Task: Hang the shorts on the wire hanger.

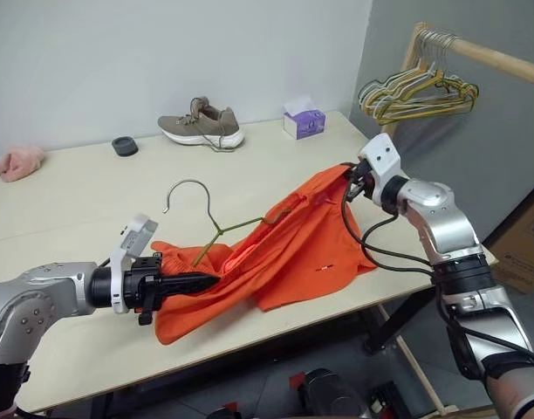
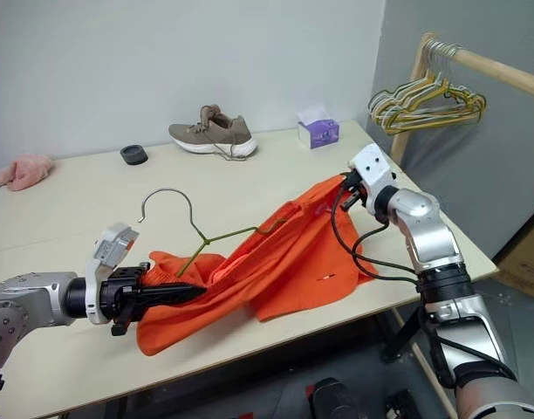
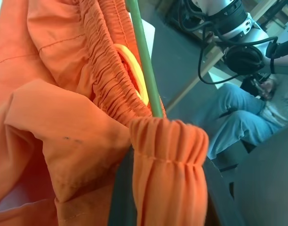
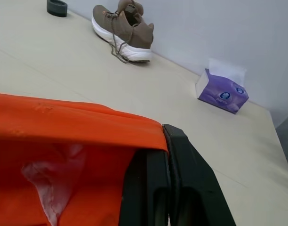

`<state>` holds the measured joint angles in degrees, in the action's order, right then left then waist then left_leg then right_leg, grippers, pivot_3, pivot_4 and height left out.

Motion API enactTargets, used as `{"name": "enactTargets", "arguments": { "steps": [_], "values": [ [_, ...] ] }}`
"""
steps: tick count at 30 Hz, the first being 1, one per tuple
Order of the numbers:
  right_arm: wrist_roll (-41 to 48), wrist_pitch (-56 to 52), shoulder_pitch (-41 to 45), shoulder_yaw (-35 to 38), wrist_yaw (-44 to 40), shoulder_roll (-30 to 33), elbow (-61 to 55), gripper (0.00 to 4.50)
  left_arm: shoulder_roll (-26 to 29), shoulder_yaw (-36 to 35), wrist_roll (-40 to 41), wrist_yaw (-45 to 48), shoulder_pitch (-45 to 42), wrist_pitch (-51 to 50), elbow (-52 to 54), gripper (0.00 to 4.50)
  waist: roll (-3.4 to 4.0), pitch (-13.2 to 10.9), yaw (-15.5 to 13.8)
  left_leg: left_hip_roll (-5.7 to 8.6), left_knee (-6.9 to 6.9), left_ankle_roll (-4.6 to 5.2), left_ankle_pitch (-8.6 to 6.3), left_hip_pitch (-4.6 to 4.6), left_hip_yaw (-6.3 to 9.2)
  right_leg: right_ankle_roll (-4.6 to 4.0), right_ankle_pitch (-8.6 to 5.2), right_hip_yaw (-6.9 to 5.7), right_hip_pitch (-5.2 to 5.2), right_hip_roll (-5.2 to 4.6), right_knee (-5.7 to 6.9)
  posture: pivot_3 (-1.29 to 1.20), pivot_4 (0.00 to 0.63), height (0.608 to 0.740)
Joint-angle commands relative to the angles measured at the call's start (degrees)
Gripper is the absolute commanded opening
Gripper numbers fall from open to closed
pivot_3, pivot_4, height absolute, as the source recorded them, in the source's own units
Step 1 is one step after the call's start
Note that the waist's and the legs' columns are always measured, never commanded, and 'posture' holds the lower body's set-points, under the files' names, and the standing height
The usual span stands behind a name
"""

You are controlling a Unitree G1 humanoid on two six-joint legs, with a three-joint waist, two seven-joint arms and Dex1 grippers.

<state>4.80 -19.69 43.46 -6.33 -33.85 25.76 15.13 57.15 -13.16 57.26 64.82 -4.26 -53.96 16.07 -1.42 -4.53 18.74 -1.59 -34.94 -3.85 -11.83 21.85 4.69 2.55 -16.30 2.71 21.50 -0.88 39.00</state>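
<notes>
At your far left a small pink cloth (image 1: 17, 162) lies on the table (image 1: 75, 218) by the wall, and a dark round ring (image 1: 125, 146) sits a little further along the back edge.

Your left gripper (image 1: 197, 283) is clamped on the shorts (image 1: 284, 253) at the gathered waistband end, which sags low toward the near edge of the table. In the left wrist view you see the elastic folded over right where the wire passes through it.

The wire hanger (image 1: 216, 229) stands up out of that end. Its hook curves upward and opens toward your left, over the table top. From the twist below the hook, one leg drops down and left into the fabric near your left gripper; the other runs right and slightly up into the cloth.

The shorts stretch as a long band between your two grippers. Their long axis runs from low near-left to high far-right, with the middle hanging down onto the table.

Behind them sit a brown shoe (image 1: 201, 124) and a purple tissue box (image 1: 304, 122).

Your right gripper (image 1: 351, 185) is closed tight on the raised far end of the fabric.

Coloured hangers (image 1: 420, 94) hang on the wooden rail at far right.
</notes>
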Motion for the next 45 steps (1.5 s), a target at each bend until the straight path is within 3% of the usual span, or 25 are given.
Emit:
{"name": "enactTargets", "arguments": {
  "steps": [1,11,14,17,24,30,35,45],
  "values": [
    [1.47,-4.33,-1.15,1.76,-2.98,3.3,-7.81,0.0,-0.88,0.68,-1.11,-0.09,-0.76,0.26,-0.26,0.02,0.02,-0.01,-0.1,0.0,0.01,0.0,0.0,0.03,0.0,-0.01,-0.01,0.0,0.04,0.0,0.0,-0.27,0.0,0.74],
    [0.87,-10.02,-5.76,-5.9,-9.48,3.51,-18.73,0.0,-2.99,3.89,-1.37,0.65,-4.29,0.55,1.69,0.02,0.01,0.01,-0.01,-0.01,0.02,0.0,0.0,0.01,0.0,0.02,-0.01,-0.01,0.04,0.01,0.01,-0.27,0.0,0.74],
    [-0.37,-11.26,-5.8,-6.53,-9.42,4.4,-19.47,0.63,-2.85,4.37,-1.72,1.06,-4.43,0.74,1.56,0.02,0.01,0.01,0.06,-0.01,0.02,0.0,0.0,0.02,0.0,0.01,-0.01,-0.01,0.04,0.01,0.01,-0.27,0.0,0.74],
    [-0.89,-11.52,-6.37,-7.29,-12.59,7.87,-20.72,1.59,-2.82,4.59,-2.08,1.45,-4.64,0.89,1.16,0.02,0.01,0.01,0.04,-0.01,0.03,0.0,0.0,0.05,-0.01,0.0,-0.02,-0.01,0.07,0.01,-0.02,-0.27,0.0,0.74],
    [-1.62,-6.65,-9.57,-8.74,-25.31,22.31,-26.25,3.95,-2.45,4.74,-2.91,2.95,-4.76,1.3,1.0,0.02,0.01,0.01,-0.31,0.0,0.04,0.0,-0.01,0.07,-0.03,-0.03,-0.06,-0.03,0.1,-0.01,-0.05,-0.28,0.0,0.74],
    [-0.12,-4.21,-7.04,-7.94,-26.62,20.85,-29.53,3.98,-2.18,5.17,-3.82,4.82,-5.17,1.54,1.11,0.02,0.0,0.01,1.69,-0.03,0.03,0.0,-0.01,-0.04,-0.04,-0.04,-0.06,-0.03,0.04,0.0,0.01,-0.28,0.0,0.74],
    [-8.74,2.69,1.35,-16.74,-28.02,16.82,-25.61,3.98,-1.81,6.46,-5.37,6.72,-6.23,2.32,0.99,0.02,0.0,0.02,2.95,-0.01,0.01,0.0,-0.01,-0.08,-0.06,-0.03,-0.05,0.0,0.0,-0.02,0.0,-0.29,0.0,0.74],
    [-10.39,9.52,6.22,-23.73,-40.53,14.09,-17.93,3.98,-1.78,6.76,-6.46,7.86,-7.6,2.18,0.68,0.02,-0.02,0.03,2.3,0.02,0.04,-0.02,-0.02,0.06,0.0,0.05,-0.09,-0.06,0.03,-0.07,-0.05,-0.28,0.0,0.74]
  ]
}}
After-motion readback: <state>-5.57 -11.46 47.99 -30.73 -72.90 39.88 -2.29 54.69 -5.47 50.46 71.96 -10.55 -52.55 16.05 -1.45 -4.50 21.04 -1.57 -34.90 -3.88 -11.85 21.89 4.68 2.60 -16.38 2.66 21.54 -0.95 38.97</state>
